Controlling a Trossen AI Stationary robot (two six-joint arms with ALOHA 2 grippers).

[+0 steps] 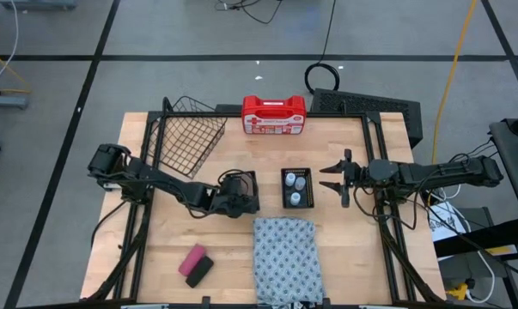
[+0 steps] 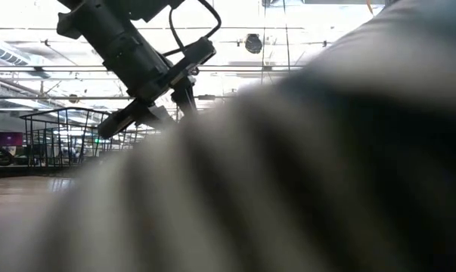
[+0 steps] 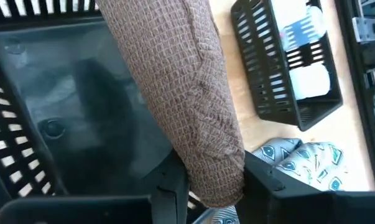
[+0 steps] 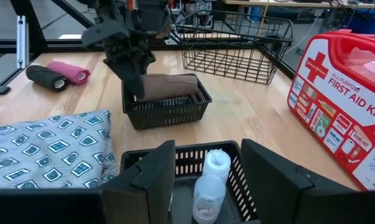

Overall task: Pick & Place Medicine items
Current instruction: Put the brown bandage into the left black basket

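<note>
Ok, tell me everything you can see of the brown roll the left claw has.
The brown roll is a stubby cylinder of crinkled, woven-looking wrap, like elastic bandage. It lies on its side in the small black slatted tray, reaching about to the tray's rim. The left claw comes down on one end of it and its fingers are closed on that end. The roll looks intact, not unwound. This tray sits mid-table, beside the tray with the whitish bottles and above the patterned cloth.
</note>
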